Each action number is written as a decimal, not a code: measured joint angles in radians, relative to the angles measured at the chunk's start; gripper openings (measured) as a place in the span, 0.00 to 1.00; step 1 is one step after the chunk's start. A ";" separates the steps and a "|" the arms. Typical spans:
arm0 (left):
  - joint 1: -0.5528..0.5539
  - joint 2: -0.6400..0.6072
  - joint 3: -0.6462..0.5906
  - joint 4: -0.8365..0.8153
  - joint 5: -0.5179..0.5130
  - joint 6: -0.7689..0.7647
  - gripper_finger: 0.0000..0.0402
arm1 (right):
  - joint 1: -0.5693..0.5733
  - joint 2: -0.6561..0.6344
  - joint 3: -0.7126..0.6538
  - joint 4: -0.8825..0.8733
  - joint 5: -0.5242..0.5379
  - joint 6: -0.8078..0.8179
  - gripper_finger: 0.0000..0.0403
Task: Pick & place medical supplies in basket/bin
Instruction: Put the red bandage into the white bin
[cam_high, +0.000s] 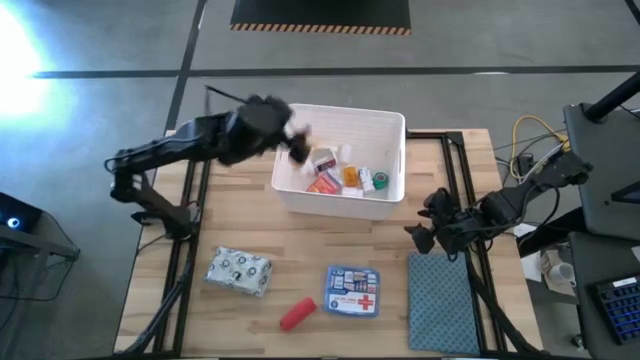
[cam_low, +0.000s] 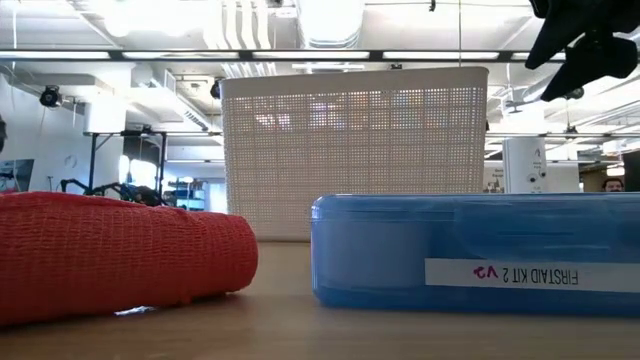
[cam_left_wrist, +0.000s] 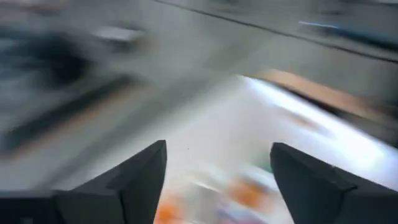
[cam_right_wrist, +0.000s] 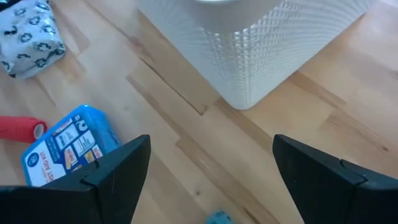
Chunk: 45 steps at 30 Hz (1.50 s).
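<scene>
The white perforated bin (cam_high: 390, 130) stands at the table's far middle. It holds several supplies, among them an orange vial (cam_high: 350, 177) and a green tape roll (cam_high: 381, 181). My left gripper (cam_high: 293, 140) hangs open over the bin's left part, with nothing between its fingers (cam_left_wrist: 217, 146). A blurred white item (cam_high: 299, 152) shows just below it inside the bin. My right gripper (cam_high: 425, 226) hovers open to the right of the bin, above the bare wood (cam_right_wrist: 211, 140). On the near table lie a grey patterned pack (cam_high: 240, 271), a red roll (cam_high: 297, 314) and a blue first-aid box (cam_high: 353, 291).
A teal-grey cloth mat (cam_high: 445, 302) lies at the near right, just in front of my right gripper. In the low view the red roll (cam_low: 110, 255) and the blue box (cam_low: 470, 250) lie in front of the bin's wall (cam_low: 355, 150). Bare wood lies between bin and near items.
</scene>
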 joint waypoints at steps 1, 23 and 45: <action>-0.031 -0.016 0.004 -0.025 0.112 -0.018 0.67 | 0.000 0.001 0.000 0.001 -0.002 -0.005 0.81; -0.759 0.102 -0.665 0.312 0.402 -0.898 0.69 | -0.002 0.079 0.000 0.005 -0.054 -0.241 0.81; -0.770 0.595 -0.284 0.083 0.414 -0.980 0.69 | -0.002 0.078 -0.001 -0.050 -0.086 -0.278 0.81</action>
